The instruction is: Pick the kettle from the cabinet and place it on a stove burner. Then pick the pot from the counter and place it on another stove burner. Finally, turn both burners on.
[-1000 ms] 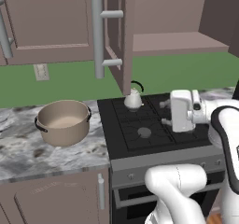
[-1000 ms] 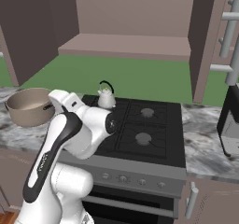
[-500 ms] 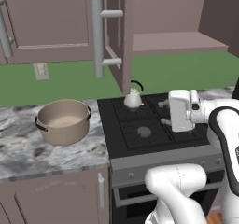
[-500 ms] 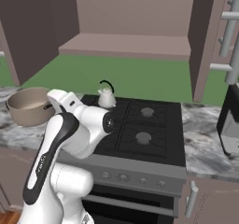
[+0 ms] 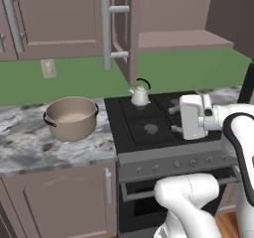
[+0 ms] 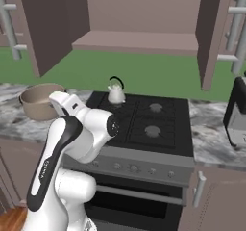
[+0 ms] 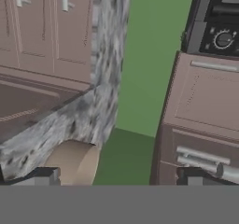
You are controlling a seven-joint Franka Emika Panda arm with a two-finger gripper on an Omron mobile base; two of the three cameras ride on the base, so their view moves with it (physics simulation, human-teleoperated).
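The kettle sits on the rear-left burner; the pot waits on the counter. The empty end effector, jaws wide apart, faces it. The pot looks rigid, wide and likely heavy, so a loop handle or the rim seems the best hold.

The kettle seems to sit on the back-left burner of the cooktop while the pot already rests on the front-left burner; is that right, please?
Not quite. The kettle does sit on the back-left burner, but the pot is not on the front-left burner: it stands on the counter left of the cooktop, as the left base view shows.
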